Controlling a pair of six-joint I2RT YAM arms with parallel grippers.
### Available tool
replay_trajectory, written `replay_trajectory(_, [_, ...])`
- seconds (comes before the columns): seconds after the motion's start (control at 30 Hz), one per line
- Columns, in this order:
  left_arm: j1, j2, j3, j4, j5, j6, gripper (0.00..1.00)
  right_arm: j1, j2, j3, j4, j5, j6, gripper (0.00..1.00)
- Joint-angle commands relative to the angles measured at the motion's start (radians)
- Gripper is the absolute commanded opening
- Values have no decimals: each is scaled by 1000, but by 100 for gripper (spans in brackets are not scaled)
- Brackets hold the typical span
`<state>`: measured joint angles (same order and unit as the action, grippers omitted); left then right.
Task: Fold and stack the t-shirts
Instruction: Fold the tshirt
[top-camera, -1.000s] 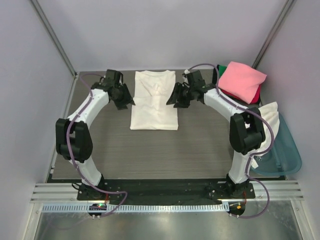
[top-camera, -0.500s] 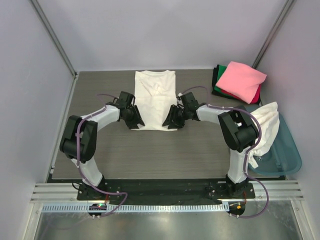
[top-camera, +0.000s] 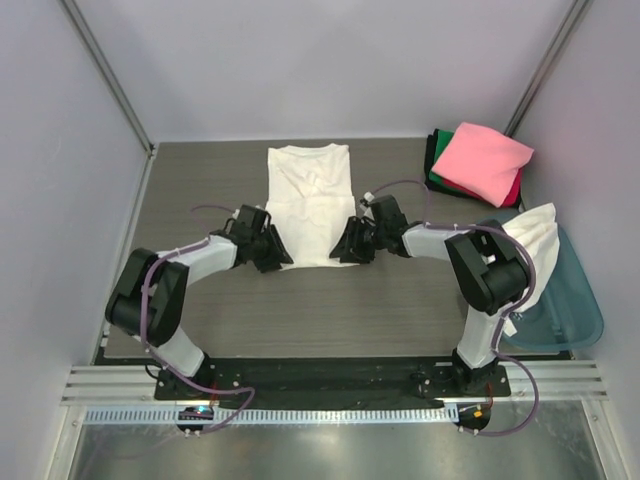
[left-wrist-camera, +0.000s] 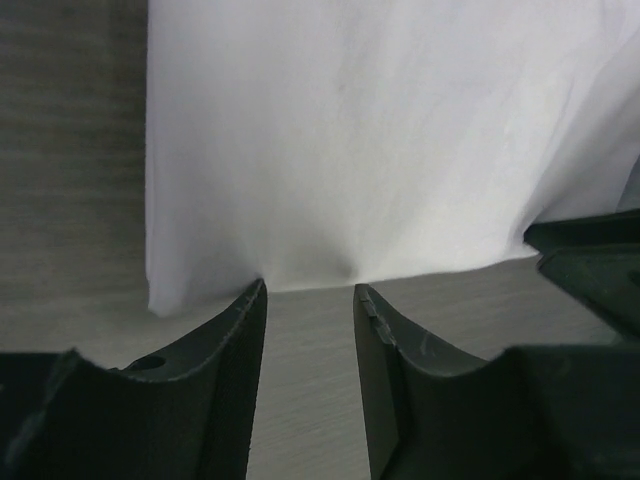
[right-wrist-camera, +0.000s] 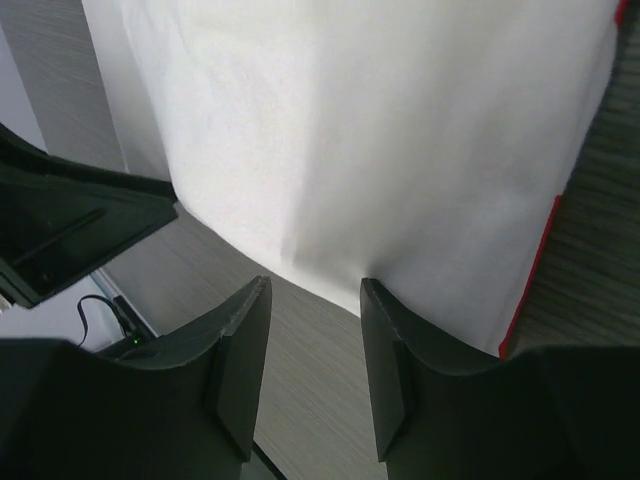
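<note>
Jaws of left gripper (left-wrist-camera: 308, 290) and right gripper (right-wrist-camera: 313, 285) stand apart, tips at the near hem of the shirt (top-camera: 310, 195) lying flat on the tabletop (top-camera: 300, 310) (one near each corner), presumably to lift it evenly for folding.

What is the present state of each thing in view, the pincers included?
cream t-shirt: flat on the table, sides folded in
shirt stack: folded, pink on top
teal tub: upright, cloth over its rim
white shirt: unfolded, draped on the teal tub
left pincer: open, at the cream t-shirt's near hem
right pincer: open, at the same hem
</note>
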<state>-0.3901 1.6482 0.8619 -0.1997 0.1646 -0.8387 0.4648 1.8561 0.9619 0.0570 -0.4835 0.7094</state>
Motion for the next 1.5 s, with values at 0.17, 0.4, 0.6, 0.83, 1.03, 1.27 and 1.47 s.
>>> replay_trajectory(0.17, [-39,-269,-139,-153,-147,-51,50,6,-136,-34,-238,121,-82,57])
replay_trajectory(0.4, [-39,-329,-162,-167,-190,-56,51,6,-307,-58,-338,183,-97,61])
replay_trajectory(0.6, [-39,-355,-242,-109,-217,-83,55,-5,-342,-133,-350,233,-117,61])
replay_trajectory(0.83, [-41,-317,-270,-57,-234,-80,57,-40,-278,-149,-312,233,-136,59])
replay_trajectory(1.03, [-41,-275,-274,-20,-247,-83,56,-75,-224,-124,-281,221,-145,59])
replay_trajectory(1.27, [-35,-225,-262,26,-255,-102,54,-86,-132,-74,-252,194,-145,48])
replay_trajectory(1.47, [-35,-186,-261,68,-244,-120,38,-89,-106,-80,-230,189,-136,30])
